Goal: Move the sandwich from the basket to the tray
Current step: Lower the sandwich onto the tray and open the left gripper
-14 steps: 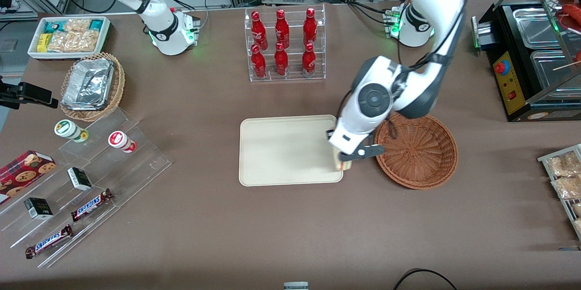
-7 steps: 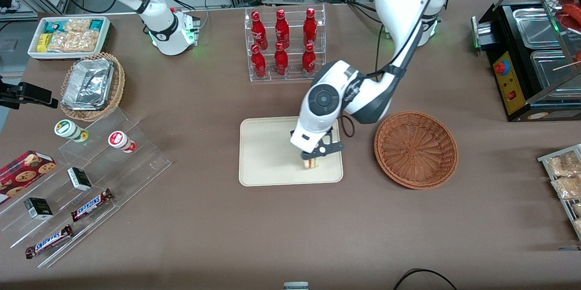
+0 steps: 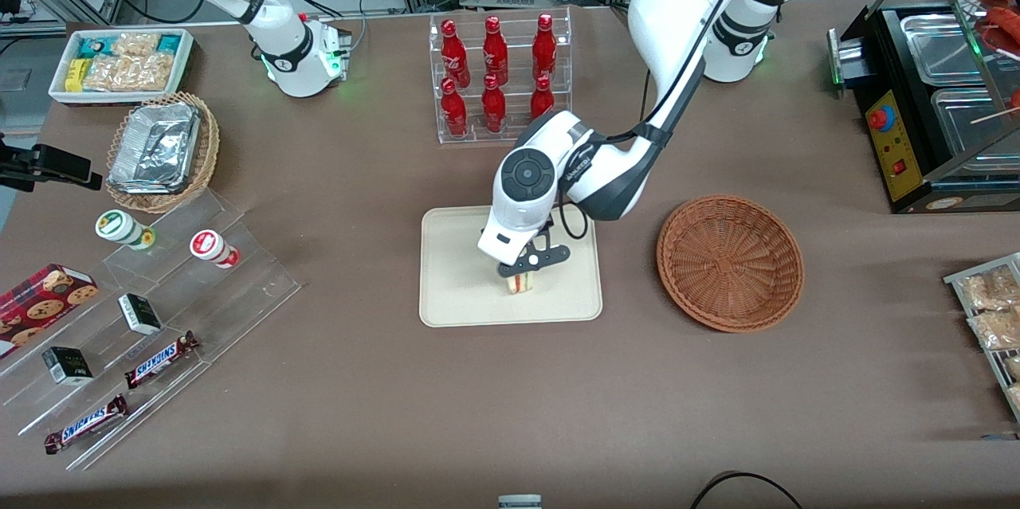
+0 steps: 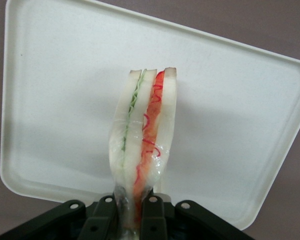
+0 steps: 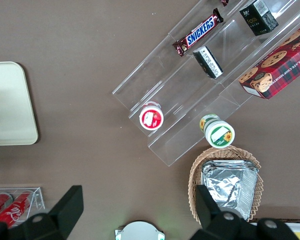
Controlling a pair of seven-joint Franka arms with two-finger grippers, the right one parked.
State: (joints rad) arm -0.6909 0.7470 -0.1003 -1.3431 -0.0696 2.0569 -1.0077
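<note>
**Sandwich carried from tray edge to tray middle, not yet released**

The left arm has swung across the table: a second ago its wrist hung between the tray's edge and the basket, half a second ago it was over the tray's basket-side part, and now it sits above the tray's middle. The sweep has slowed over that span, which suggests the carry is ending and the set-down is next.

The tray (image 3: 454, 254) lies flat on the brown table, with bare surface all around the spot under the wrist. The basket (image 3: 729, 262) stands well apart from the arm now, toward the working arm's end of the table, and its woven bowl shows nothing inside, so the pickup half of the task is done.

The gripper (image 3: 522, 268) hangs over the tray, and its fingers (image 4: 106, 220) are clamped on the sandwich (image 4: 142, 145), pinching the wrapped wedge at its narrow end. In the wrist view the wedge stands out from the jaws with its cut edge facing the camera, green filling on one side and red-orange on the other, and cream tray fills most of the background.

Whether the sandwich touches the tray yet cannot be told from these views. What remains, in my judgement, is a short lowering if needed, then opening the fingers so the wedge rests on the tray.
</note>
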